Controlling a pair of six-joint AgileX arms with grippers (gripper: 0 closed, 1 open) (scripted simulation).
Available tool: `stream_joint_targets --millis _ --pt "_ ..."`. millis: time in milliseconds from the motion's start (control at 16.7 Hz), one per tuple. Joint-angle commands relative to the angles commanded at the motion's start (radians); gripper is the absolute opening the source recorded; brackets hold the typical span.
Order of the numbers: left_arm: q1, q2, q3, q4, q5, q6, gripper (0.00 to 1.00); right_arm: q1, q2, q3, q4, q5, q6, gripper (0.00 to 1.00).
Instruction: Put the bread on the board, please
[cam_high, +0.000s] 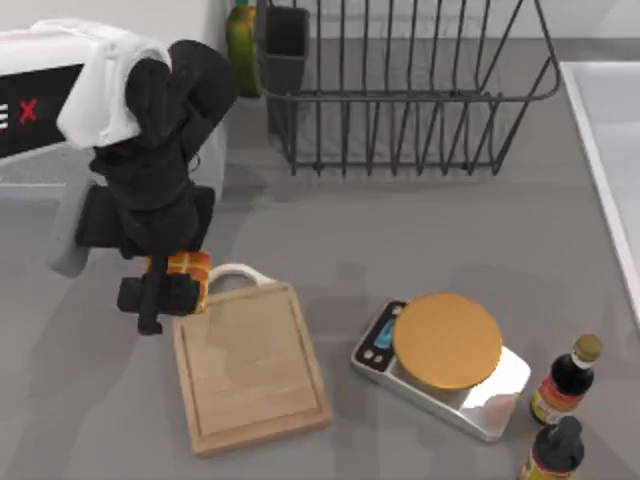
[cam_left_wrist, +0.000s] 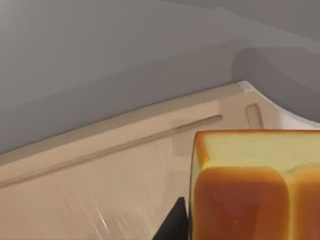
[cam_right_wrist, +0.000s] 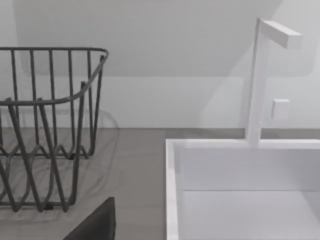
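The left gripper (cam_high: 170, 290) has its jaws clamped on the bread (cam_high: 188, 268), holding it above the board's (cam_high: 250, 365) upper-left corner, beside the white handle (cam_high: 240, 272). That placement suggests the loaf is carried clear of the surface so it can be set on the wood rather than dragged. The right arm is parked near the sink (cam_right_wrist: 240, 190); I cannot tell how its jaws stand.
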Motion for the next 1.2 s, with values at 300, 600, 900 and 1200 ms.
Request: stream_joint_targets --millis 300,600,900,1200 --pt "-0.127 0.035 0.059 -0.043 0.007 -0.196 0.00 0.000 0.000 0.000 0.000 0.000 0.000 1.00" --pt "-0.153 0.041 0.070 -0.054 0.012 -0.222 0.00 0.000 0.000 0.000 0.000 0.000 0.000 1.00" --pt "-0.149 0.044 0.057 -0.040 0.012 -0.219 0.00 0.000 0.000 0.000 0.000 0.000 0.000 1.00" --pt "-0.149 0.060 0.026 0.013 0.011 -0.217 0.00 0.000 0.000 0.000 0.000 0.000 0.000 1.00"
